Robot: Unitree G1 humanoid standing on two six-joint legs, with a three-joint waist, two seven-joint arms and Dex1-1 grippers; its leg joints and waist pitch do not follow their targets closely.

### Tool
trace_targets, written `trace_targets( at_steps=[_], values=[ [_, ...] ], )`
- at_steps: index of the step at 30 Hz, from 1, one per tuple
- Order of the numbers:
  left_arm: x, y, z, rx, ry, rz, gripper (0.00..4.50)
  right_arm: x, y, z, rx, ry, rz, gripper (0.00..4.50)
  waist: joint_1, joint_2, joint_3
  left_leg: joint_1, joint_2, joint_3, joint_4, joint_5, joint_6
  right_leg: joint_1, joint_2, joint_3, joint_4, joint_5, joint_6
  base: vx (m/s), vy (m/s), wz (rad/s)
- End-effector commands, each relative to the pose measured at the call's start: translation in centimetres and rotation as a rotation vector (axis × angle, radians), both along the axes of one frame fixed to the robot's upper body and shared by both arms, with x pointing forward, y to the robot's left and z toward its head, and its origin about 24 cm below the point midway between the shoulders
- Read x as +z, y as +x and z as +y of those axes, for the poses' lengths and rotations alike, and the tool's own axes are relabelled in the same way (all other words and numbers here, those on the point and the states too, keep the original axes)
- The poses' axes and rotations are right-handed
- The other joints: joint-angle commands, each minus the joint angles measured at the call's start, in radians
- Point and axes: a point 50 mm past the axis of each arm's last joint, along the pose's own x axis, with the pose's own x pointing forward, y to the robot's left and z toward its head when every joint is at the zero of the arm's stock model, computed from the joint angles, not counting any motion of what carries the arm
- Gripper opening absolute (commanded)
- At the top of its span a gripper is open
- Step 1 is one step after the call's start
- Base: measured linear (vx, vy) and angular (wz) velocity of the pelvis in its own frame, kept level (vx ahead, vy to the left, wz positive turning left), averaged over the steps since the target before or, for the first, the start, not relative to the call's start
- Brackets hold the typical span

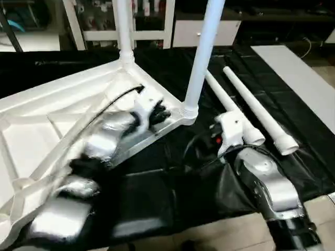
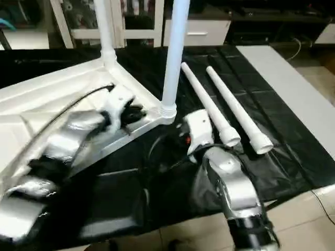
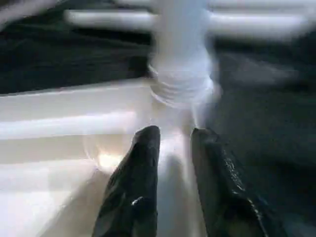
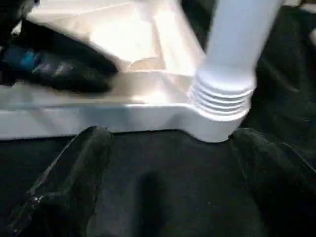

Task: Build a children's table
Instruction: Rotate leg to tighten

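The white table top (image 1: 63, 120) lay upside down on the black sheet (image 2: 272, 136) that covered the desk, its ribbed underside facing up. Two white legs stood upright in its corner sockets: the near leg (image 1: 201, 57) in the corner closest to both pincers and the far leg (image 1: 124, 26) in the corner beyond it. The left pincer (image 1: 157, 114) hovered over the underside of the top, just inside the rim and just short of the near leg's socket; its black fingers (image 3: 133, 187) stood slightly parted with a narrow gap between them, and nothing was pinched in that gap. In the left wrist view the ribbed collar of the near leg rose straight ahead of those fingertips, close to them but apart. The right pincer (image 4: 168, 148) was spread wide and held nothing; it hung low over the black sheet on the outer side of the rim, pointing at the same corner, with the near leg's collar standing ahead of it between the lines of its two fingers (image 4: 74, 177). The left pincer showed across the rim from it. Two loose legs (image 2: 230, 110) lay side by side on the sheet to the right of the right pincer, their collared ends nearest the robot.
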Motion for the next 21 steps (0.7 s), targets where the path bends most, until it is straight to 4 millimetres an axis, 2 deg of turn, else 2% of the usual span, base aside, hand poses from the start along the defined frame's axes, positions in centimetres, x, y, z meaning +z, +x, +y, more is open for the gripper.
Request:
trace_targets(
  at_steps=[1, 2, 4, 6, 7, 12, 14, 16, 17, 21],
  values=[
    [-0.5, -0.9, -0.7, -0.093, 0.016, 0.06, 1.24, 0.3, -0.3, 0.1, 0.034, 0.004, 0.003, 4.22, 0.005, 0.014, -0.077, 0.033, 0.049, -0.015, -0.054, -0.081, 0.083, 0.055, -0.04, 0.035, -0.029, 0.016, -0.26, 0.0, 0.0, 0.0],
    [-0.7, -1.8, -0.1, -0.16, 0.05, 0.109, 1.24, 0.4, -0.6, 0.1, 0.072, -0.003, 0.011, 4.22, 0.009, 0.006, -0.079, 0.035, 0.048, -0.015, -0.051, -0.067, 0.086, 0.059, -0.042, 0.034, -0.024, 0.045, -0.274, 0.0, 0.0, 0.0],
    [-0.8, -2.4, 0.3, -0.2, 0.07, 0.143, 1.24, 0.4, -0.7, 0.1, 0.095, -0.011, 0.014, 4.22, 0.012, 0.014, -0.076, 0.036, 0.05, -0.014, -0.053, -0.08, 0.084, 0.058, -0.044, 0.035, -0.024, 0.031, -0.28, 0.0, 0.0, 0.0],
    [-0.9, -2.8, 0.7, -0.225, 0.082, 0.17, 1.24, 0.4, -0.8, 0.0, 0.098, -0.025, 0.016, 4.22, 0.013, 0.015, -0.071, 0.04, 0.051, -0.013, -0.057, -0.122, 0.065, 0.055, -0.045, 0.036, -0.03, -0.026, -0.273, 0.0, 0.0, 0.0],
    [-1.0, -2.6, 1.0, -0.2, 0.09, 0.166, 1.24, 0.3, -0.7, 0.0, 0.099, -0.031, 0.019, 4.22, 0.015, 0.015, -0.068, 0.044, 0.052, -0.012, -0.06, -0.169, 0.04, 0.053, -0.045, 0.038, -0.038, -0.096, -0.256, 0.0, 0.0, 0.0],
    [-0.9, -1.4, 1.6, -0.06, 0.145, 0.115, 1.24, 0.4, -0.9, 0.1, 0.12, -0.045, 0.027, 4.22, 0.014, 0.013, -0.068, 0.04, 0.052, -0.017, -0.065, -0.214, 0.001, 0.056, -0.048, 0.039, -0.044, -0.163, -0.215, 0.0, 0.0, 0.0],
    [-0.9, -0.9, 1.7, -0.006, 0.162, 0.092, 1.24, 0.4, -1.0, 0.1, 0.125, -0.051, 0.029, 4.22, 0.013, 0.014, -0.068, 0.036, 0.049, -0.019, -0.065, -0.225, -0.003, 0.056, -0.048, 0.039, -0.048, -0.194, -0.193, 0.0, 0.0, 0.0],
    [-0.9, -0.5, 1.7, 0.029, 0.172, 0.08, 1.24, 0.3, -1.0, 0.1, 0.128, -0.057, 0.029, 4.22, 0.015, 0.012, -0.068, 0.04, 0.049, -0.019, -0.064, -0.248, -0.007, 0.051, -0.05, 0.039, -0.054, -0.229, -0.186, 0.0, 0.0, 0.0],
    [-0.9, -0.4, 1.6, 0.035, 0.179, 0.075, 1.24, 0.3, -1.0, 0.1, 0.126, -0.056, 0.031, 4.22, 0.014, 0.011, -0.068, 0.035, 0.048, -0.021, -0.064, -0.253, -0.007, 0.054, -0.051, 0.039, -0.055, -0.241, -0.183, 0.0, 0.0, 0.0],
    [-1.2, 0.1, 1.4, 0.046, 0.24, 0.045, 1.24, 0.3, -1.1, -0.1, 0.121, -0.062, 0.028, 4.22, 0.013, 0.009, -0.068, 0.031, 0.048, -0.025, -0.066, -0.27, -0.014, 0.052, -0.051, 0.037, -0.061, -0.299, -0.159, 0.0, 0.0, 0.0]
  ],
)
